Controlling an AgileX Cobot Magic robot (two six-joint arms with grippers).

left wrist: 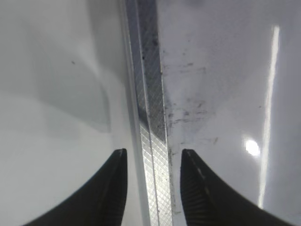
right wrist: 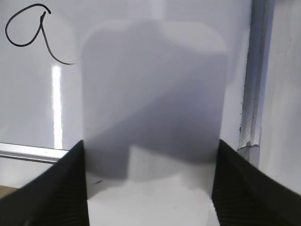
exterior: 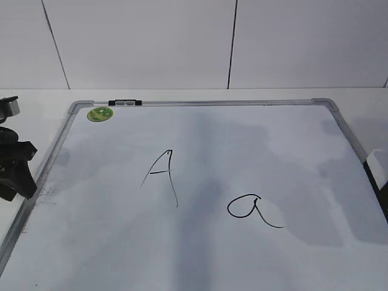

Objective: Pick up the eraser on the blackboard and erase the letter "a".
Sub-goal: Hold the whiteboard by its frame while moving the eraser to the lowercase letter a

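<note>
The blackboard (exterior: 254,151) is a white dry-erase board with a grey frame, lying flat. The lowercase letter "a" (exterior: 248,209) is drawn right of centre and also shows at the top left of the right wrist view (right wrist: 28,28). The white eraser (right wrist: 153,94) sits between the jaws of my right gripper (right wrist: 150,188), which press on both its sides. In the exterior view the eraser (exterior: 378,165) shows only at the right edge, by the board's frame. My left gripper (left wrist: 153,183) is open and empty, straddling the board's left frame (left wrist: 150,94).
A taller capital "A" (exterior: 162,176) is drawn left of the "a". A round green sticker (exterior: 100,113) and a small black-and-grey clip (exterior: 125,103) are at the board's far left corner. The left arm (exterior: 15,173) stands beside the left frame.
</note>
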